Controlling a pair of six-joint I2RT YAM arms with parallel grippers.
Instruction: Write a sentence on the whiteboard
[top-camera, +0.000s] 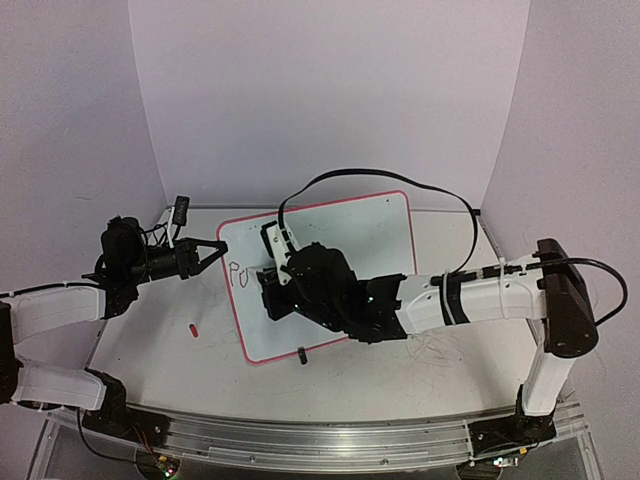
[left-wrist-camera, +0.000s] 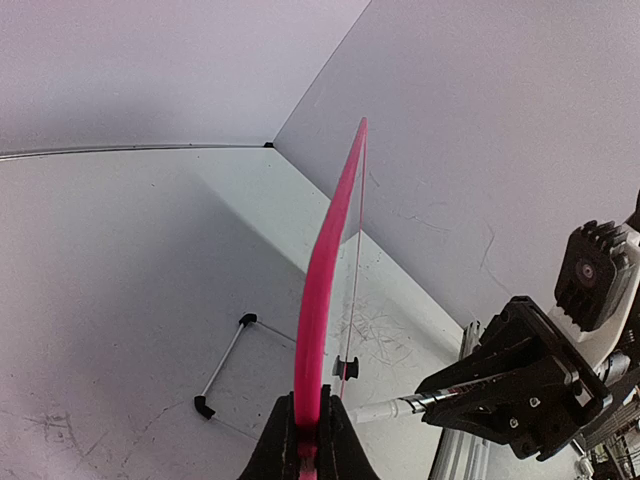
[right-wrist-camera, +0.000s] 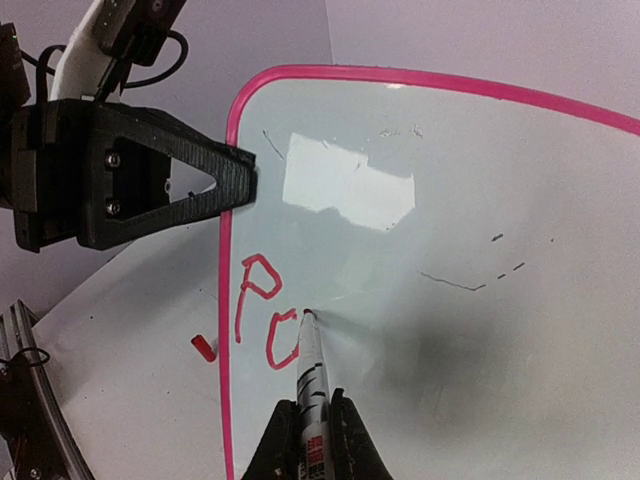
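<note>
Table (top-camera: 420, 372) | L end effector (top-camera: 213, 246) clamps whiteboard (top-camera: 372, 236) | R end effector (right-wrist-camera: 305, 425) clamps marker (right-wrist-camera: 312, 365) | R-wrist: sentence (right-wrist-camera: 268, 340) "Po"

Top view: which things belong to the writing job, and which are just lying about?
Job: whiteboard; red lettering "Po"; marker in right claw; left claw clamping the rim.
Lying about: small red piece beside the board; black object at the board's near edge.
</note>
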